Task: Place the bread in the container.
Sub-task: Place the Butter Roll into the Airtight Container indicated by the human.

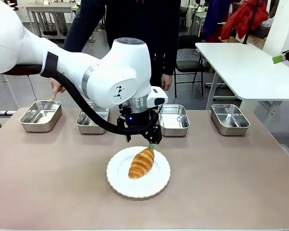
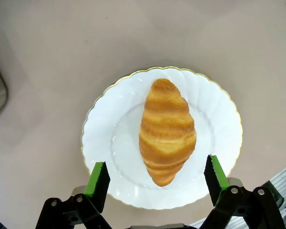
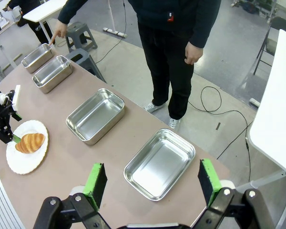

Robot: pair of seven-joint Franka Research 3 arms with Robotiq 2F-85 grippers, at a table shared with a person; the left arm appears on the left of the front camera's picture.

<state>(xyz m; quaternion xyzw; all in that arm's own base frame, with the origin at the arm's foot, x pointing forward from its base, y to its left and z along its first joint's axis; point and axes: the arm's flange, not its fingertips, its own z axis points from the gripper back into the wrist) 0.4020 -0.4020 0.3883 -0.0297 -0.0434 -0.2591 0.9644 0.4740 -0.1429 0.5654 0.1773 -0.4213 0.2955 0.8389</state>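
The bread (image 1: 141, 163), a golden-brown ridged roll, lies on a round white scalloped plate (image 1: 120, 180) at the table's middle front. My left gripper (image 1: 140, 142) hangs open just above its far end. In the left wrist view the bread (image 2: 167, 131) lies lengthwise between the green pads (image 2: 99, 179), and the left gripper (image 2: 157, 176) touches nothing. Several steel pans stand in a row at the far side. A person's hand (image 1: 56, 89) points at the leftmost container (image 1: 40, 115). My right gripper (image 3: 151, 180) is open, high up off to the right of the right-hand pan (image 3: 159, 164).
Three more pans (image 1: 92, 121) (image 1: 173, 120) (image 1: 229, 119) stand along the far edge. The person stands behind the table's middle. A white table (image 1: 245, 67) and a chair are behind on the right. Bare tabletop surrounds the plate (image 2: 105, 138).
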